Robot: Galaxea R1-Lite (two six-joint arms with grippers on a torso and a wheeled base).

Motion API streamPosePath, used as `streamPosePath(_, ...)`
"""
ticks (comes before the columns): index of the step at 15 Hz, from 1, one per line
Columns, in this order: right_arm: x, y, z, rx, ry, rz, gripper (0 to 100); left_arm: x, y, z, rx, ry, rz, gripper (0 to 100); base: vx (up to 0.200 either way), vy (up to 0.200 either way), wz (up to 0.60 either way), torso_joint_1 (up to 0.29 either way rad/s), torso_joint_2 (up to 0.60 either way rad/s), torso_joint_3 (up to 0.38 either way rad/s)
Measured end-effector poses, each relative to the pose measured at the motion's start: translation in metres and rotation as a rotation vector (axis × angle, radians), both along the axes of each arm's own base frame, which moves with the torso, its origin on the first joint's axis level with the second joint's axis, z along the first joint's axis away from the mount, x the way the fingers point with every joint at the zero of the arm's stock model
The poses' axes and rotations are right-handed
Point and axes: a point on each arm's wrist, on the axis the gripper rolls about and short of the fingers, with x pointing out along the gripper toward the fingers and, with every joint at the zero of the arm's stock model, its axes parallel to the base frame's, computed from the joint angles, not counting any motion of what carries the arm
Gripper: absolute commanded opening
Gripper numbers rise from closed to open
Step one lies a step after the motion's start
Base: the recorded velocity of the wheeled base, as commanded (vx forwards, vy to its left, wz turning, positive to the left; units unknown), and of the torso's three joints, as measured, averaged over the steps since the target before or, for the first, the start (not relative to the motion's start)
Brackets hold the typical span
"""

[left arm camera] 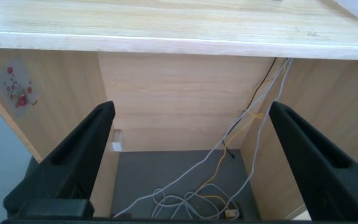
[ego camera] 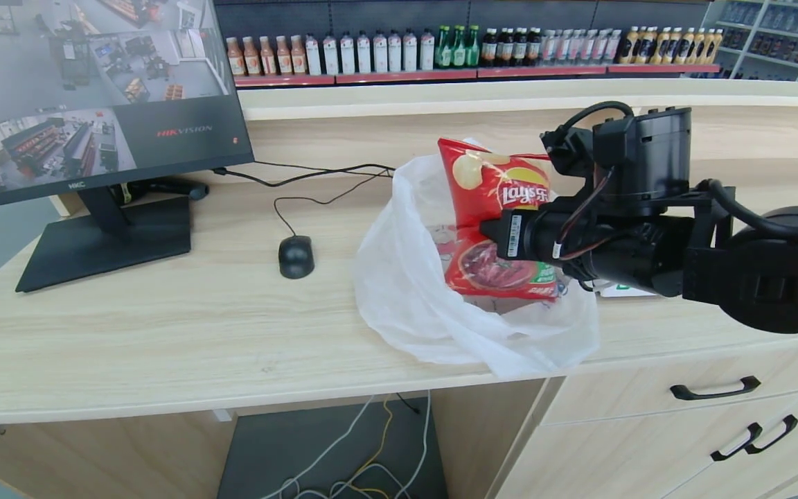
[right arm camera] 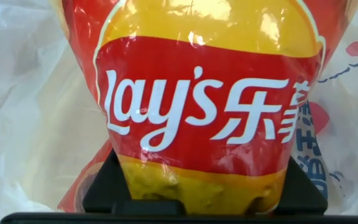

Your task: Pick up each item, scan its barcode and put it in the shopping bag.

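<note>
My right gripper is clamped on the middle of the chip bag, holding it upright at the open mouth of the shopping bag, placed, I judge, for the drop inside. The shopping bag slumps at the countertop's front edge. My left gripper hangs wide open and empty above the height of that edge.

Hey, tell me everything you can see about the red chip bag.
The chip bag is glossy red foil-like plastic with a yellow disc, a red band and white lettering, and it looks puffed. It stands upright, pinched at its middle by the right gripper, at the mouth of the open white shopping bag.
</note>
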Motion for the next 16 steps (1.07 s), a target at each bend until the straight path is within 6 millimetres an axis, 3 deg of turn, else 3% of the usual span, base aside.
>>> streamPosePath(14,0.010,0.006,-0.020,-0.041,0.066,0.013,0,0.000,0.000,0.000,0.000,0.000,0.000,100,0.000,0.000,0.00,0.000,0.00,0.000)
streamPosePath(15,0.011,0.006,-0.020,-0.041,0.068,0.013,100,0.000,0.000,0.000,0.000,0.000,0.000,100,0.000,0.000,0.00,0.000,0.00,0.000)
streamPosePath(16,0.011,0.006,-0.021,-0.042,0.069,0.012,100,0.000,0.000,0.000,0.000,0.000,0.000,100,0.000,0.000,0.00,0.000,0.00,0.000)
